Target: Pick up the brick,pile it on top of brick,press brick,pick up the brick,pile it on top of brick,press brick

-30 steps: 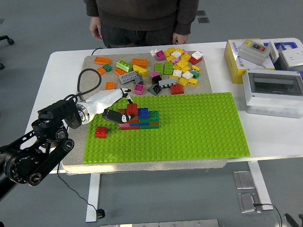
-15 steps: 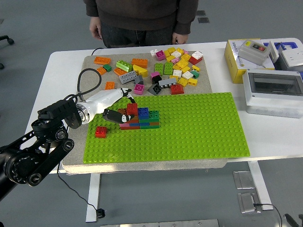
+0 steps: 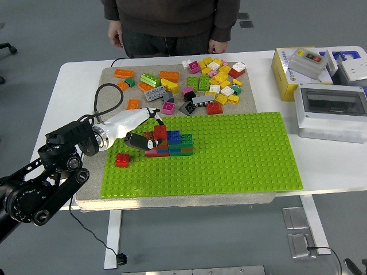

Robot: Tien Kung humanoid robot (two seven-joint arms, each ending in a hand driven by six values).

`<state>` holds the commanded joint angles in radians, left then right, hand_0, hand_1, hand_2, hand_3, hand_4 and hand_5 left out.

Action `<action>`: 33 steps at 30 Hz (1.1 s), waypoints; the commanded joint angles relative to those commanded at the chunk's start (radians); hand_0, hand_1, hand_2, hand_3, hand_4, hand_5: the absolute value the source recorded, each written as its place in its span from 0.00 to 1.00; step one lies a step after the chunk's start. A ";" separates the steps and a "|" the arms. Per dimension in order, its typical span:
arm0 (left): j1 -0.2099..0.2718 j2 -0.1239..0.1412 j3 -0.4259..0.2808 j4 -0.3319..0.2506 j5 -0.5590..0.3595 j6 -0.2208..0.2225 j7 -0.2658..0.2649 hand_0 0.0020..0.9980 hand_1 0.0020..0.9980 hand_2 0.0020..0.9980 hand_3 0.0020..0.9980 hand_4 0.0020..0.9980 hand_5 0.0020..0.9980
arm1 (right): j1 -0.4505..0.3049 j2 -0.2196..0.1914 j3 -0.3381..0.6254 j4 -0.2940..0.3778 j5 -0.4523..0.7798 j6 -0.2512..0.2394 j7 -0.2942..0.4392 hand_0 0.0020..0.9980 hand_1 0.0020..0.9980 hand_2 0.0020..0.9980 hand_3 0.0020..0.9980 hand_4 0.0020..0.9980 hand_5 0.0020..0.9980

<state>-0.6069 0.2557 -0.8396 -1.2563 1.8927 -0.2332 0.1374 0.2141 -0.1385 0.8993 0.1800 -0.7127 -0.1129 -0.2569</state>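
White tabletop (image 3: 74, 80) carries a beige mat on which lies a large bright-green studded baseplate (image 3: 241, 154), with a person in dark clothing standing at the far edge, hands hanging at their sides. Near the baseplate's left end stands a small stack of bricks (image 3: 172, 144) in blue, green, red and pink, and the robot's left hand (image 3: 137, 127), white with black fingertips, has its fingers next to the red brick (image 3: 160, 132) at the stack's upper left corner. Left of the stack a lone red brick (image 3: 121, 160) sits on the baseplate, and beyond the baseplate's far edge lies a scatter of loose coloured bricks (image 3: 212, 80).
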 joint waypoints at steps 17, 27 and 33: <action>0.002 0.003 -0.011 -0.010 -0.008 -0.014 0.006 0.97 1.00 1.00 0.82 0.85 0.44 | 0.001 0.000 0.003 0.000 -0.003 -0.001 0.001 0.73 0.67 0.66 0.75 0.60 0.99; 0.029 0.051 -0.080 -0.136 -0.054 -0.071 0.079 0.97 1.00 1.00 0.75 0.87 0.52 | -0.001 -0.002 0.010 0.000 -0.009 -0.001 0.000 0.73 0.67 0.66 0.75 0.60 0.99; 0.043 0.080 -0.104 -0.244 -0.062 -0.091 0.116 0.97 1.00 1.00 0.69 0.88 0.54 | -0.001 -0.002 0.018 0.000 -0.018 -0.001 -0.001 0.73 0.67 0.66 0.75 0.60 0.99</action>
<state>-0.5639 0.3354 -0.9435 -1.5001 1.8303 -0.3243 0.2532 0.2126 -0.1407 0.9173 0.1800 -0.7305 -0.1142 -0.2582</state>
